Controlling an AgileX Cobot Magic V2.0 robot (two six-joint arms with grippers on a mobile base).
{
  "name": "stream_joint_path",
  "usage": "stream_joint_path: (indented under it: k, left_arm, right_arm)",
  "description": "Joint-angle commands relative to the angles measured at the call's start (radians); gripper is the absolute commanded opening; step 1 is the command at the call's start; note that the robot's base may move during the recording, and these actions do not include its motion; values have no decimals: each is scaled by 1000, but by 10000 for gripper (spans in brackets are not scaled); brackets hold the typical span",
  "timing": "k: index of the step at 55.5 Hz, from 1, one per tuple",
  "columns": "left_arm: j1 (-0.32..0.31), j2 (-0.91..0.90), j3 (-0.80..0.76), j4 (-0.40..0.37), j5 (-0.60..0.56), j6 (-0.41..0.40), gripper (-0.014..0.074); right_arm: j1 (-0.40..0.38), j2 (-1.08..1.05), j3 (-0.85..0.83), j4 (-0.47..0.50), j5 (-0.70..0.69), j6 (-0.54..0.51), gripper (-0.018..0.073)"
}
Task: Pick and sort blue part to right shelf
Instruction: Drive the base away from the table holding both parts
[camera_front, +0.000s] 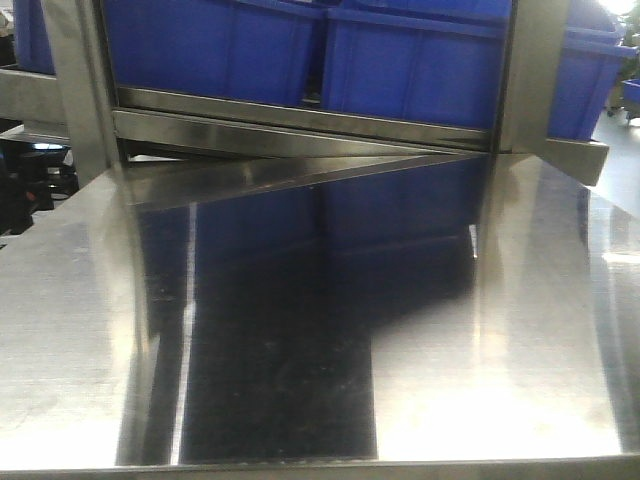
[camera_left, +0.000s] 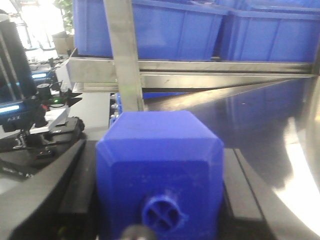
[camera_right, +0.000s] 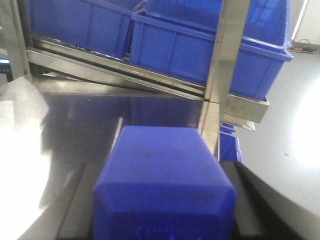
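Note:
A blue part (camera_left: 159, 192), a blocky piece with a round cross-marked stud on its near face, fills the left wrist view. My left gripper (camera_left: 159, 148) is shut on it, with black fingers (camera_left: 70, 190) pressed on both sides. Another blue part (camera_right: 165, 202) sits in my right gripper (camera_right: 167, 165), also shut on it between black fingers (camera_right: 257, 200). Ahead stands a steel rack with a flat front rail and large blue bins (camera_front: 410, 70). Neither gripper shows in the front view.
A shiny steel table (camera_front: 90, 330) stretches from me to the rack. Steel uprights (camera_front: 530, 70) (camera_front: 85, 90) frame the bins. A dark machine with lit displays (camera_left: 20, 107) stands left of the table. Grey floor (camera_right: 295, 150) lies to the right.

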Motion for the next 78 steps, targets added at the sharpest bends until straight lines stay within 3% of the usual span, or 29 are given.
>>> stream_joint_path:
  k: [1,78]
  left_arm:
    - [-6,-23,-26,9,-89,-12,258]
    - [-4,-20,-26,9,-92,-12,258]
  right_arm:
    - [-5,-9,-31,-15,-86,-10,227]
    - [-5,-7,-31,-15,-81,-10,227]
